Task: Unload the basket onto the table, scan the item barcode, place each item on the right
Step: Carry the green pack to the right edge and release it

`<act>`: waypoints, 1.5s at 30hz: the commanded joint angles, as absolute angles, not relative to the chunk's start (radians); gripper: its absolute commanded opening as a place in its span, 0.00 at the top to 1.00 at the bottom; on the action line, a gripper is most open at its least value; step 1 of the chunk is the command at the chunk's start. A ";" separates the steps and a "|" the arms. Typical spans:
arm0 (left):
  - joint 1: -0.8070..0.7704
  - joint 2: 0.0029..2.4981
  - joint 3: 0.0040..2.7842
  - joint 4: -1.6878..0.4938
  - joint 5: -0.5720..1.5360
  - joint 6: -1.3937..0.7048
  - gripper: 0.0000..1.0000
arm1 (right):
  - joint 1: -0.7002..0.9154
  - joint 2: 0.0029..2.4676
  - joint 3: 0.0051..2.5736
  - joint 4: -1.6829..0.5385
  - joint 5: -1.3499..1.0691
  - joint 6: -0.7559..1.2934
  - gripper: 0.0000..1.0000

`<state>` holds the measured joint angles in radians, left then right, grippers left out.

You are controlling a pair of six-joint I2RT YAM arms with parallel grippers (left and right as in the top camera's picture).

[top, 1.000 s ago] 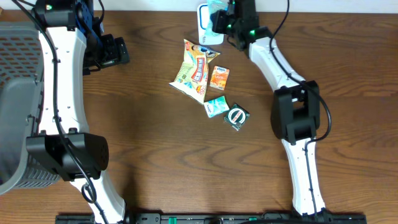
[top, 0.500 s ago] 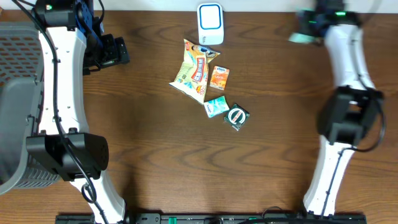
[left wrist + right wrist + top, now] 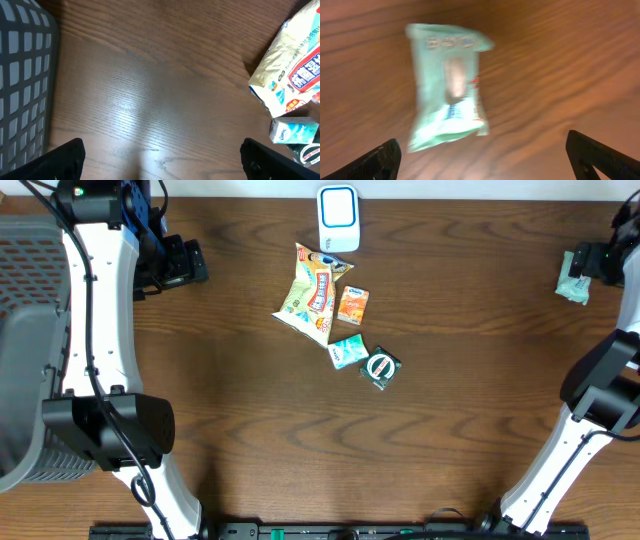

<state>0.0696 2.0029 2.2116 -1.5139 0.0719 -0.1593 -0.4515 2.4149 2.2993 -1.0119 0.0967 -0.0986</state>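
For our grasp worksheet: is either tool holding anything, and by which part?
Nothing is held: left tool and right tool are open, the packet free of both.

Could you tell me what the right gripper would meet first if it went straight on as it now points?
Probably the pale green packet, which sits directly ahead of it; the blur leaves the depth unclear.

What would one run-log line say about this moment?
left gripper: open, empty | right gripper: open | green packet: loose below it, blurred | scanner: unattended
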 commanded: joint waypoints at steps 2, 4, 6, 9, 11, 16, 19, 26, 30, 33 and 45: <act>0.073 2.009 2.215 -1.517 0.063 -0.153 0.02 | -0.410 2.392 2.295 -1.026 -0.279 -0.100 0.01; 0.073 2.009 2.215 -1.517 0.063 -0.153 0.02 | -0.390 2.392 2.295 -1.026 -0.352 -0.089 0.01; 0.073 2.009 2.215 -1.517 0.063 -0.154 0.02 | -0.363 2.392 2.295 -1.025 -0.336 -0.083 0.07; 0.073 2.009 2.215 -1.517 0.063 -0.154 0.02 | -0.323 2.397 2.295 -1.015 -0.216 -0.083 0.32; 0.073 2.009 2.215 -1.517 0.063 -0.153 0.02 | -0.306 2.408 2.295 -1.002 -0.139 -0.083 0.51; 0.073 2.009 2.215 -1.517 0.063 -0.154 0.02 | -0.296 2.458 2.294 -0.960 -0.055 -0.083 0.65; 0.073 2.009 2.215 -1.517 0.063 -0.153 0.02 | -0.308 2.511 2.294 -0.916 -0.050 -0.083 0.66; 0.073 2.009 2.215 -1.517 0.063 -0.154 0.02 | -0.358 2.602 2.294 -0.852 0.052 -0.083 0.66; 0.073 2.009 2.215 -1.517 0.063 -0.153 0.02 | -0.404 2.611 2.295 -0.834 0.178 -0.069 0.66; 0.073 2.009 2.215 -1.517 0.063 -0.153 0.02 | -0.437 2.594 2.299 -0.841 0.197 -0.064 0.64; 0.073 2.009 2.215 -1.517 0.063 -0.154 0.02 | -0.389 2.426 2.299 -0.899 -0.294 -0.045 0.57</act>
